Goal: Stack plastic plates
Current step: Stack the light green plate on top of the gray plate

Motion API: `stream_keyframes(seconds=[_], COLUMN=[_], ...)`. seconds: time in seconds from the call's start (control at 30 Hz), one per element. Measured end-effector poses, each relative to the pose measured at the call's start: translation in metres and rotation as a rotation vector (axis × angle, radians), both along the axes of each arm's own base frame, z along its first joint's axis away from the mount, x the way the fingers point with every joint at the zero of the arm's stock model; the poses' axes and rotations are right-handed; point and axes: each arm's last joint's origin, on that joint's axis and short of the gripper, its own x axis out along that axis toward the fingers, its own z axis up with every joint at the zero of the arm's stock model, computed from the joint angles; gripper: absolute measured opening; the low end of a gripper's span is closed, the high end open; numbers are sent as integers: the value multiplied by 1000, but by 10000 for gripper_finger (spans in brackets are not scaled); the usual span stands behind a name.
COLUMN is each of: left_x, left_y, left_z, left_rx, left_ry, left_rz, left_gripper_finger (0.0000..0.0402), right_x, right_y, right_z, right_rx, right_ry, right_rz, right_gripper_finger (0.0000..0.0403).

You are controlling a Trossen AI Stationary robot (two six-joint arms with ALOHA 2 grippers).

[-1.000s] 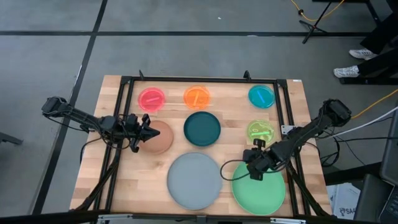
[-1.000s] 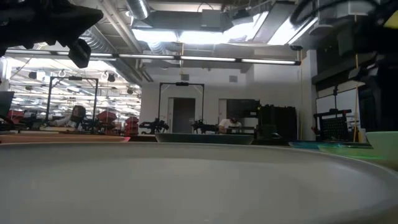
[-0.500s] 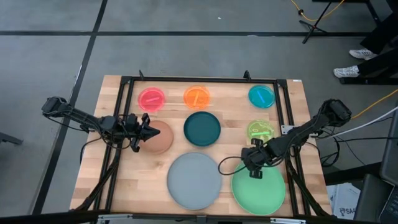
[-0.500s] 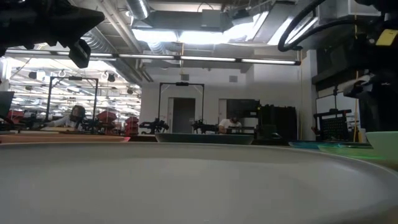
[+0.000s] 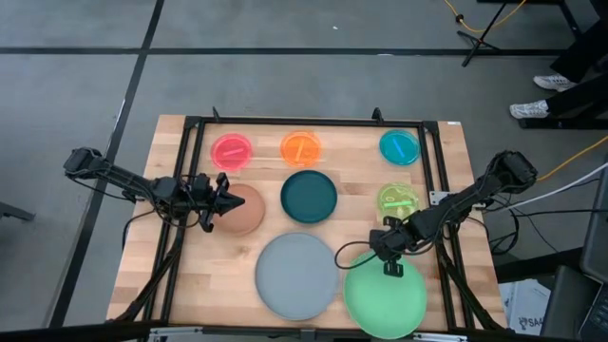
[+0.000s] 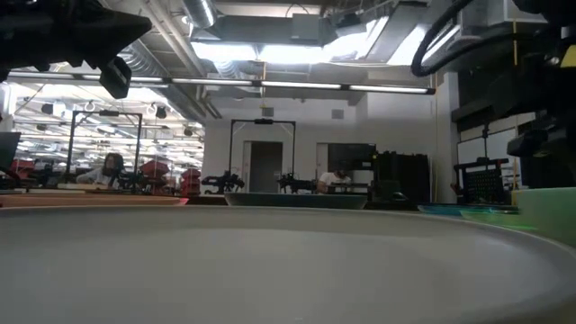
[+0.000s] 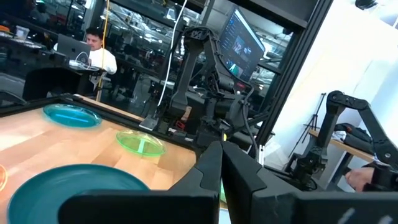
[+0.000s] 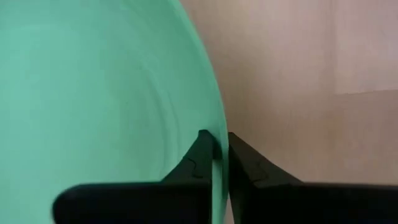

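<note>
The large light green plate [image 5: 385, 299] lies at the near right of the table, with my right gripper [image 5: 392, 268] shut on its far rim. Left of it lies the large grey plate [image 5: 297, 275]. My left gripper [image 5: 226, 201] is shut and holds nothing. It hovers at the left edge of the brown plate [image 5: 249, 214], pointing toward the table's right. The dark teal plate [image 5: 309, 196] sits mid-table. Small pink [image 5: 232, 150], orange [image 5: 301, 147] and blue [image 5: 399, 146] plates line the far side, and the lime plate [image 5: 397, 199] lies at the right. My right gripper pinches the light green plate's far rim [image 8: 216, 167] between its two fingers, one finger [image 8: 200, 155] over the plate's inner face and the other outside the edge. The fingers come slanting down from the table's far right. In the low view the plate's edge [image 6: 544, 209] stands raised.
A black metal frame [image 5: 313, 122] runs round the wooden table top. Bare wood shows between the plates and along the near left corner [image 5: 204, 285]. People and equipment show in the room beyond the table.
My right gripper has shut on the light green plate's far rim. It has moved a little toward the table's left and near edges. The plate has shifted with it toward the near left, closer to the grey plate, and its edge stands higher in the low view.
</note>
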Motion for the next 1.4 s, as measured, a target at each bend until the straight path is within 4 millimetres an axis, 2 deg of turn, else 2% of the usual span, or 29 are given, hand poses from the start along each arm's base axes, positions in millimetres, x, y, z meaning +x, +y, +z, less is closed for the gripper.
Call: stream_keyframes(seconds=[0.23,0.6,0.9,1.03,1.23,1.4], left_x=[0,0,0,0,0,0], left_y=[0,0,0,0,1,1], left_z=[0,0,0,0,0,0], left_rx=[0,-1,-2,-5,-10,-10], left_ry=[0,0,0,0,0,0], left_rz=[0,1,1,13,19,19], left_gripper_finger=[4,4,4,4,4,4], right_x=[4,23,35,46,64,74], right_y=[3,15,18,13,-6,-18], right_z=[6,54,75,80,87,87], right_rx=[35,135,120,148,170,128], right_ry=[2,-155,-269,-356,-469,-536], right_rz=[7,18,-27,-126,-321,-407], right_gripper_finger=[6,4,1,2,5,5])
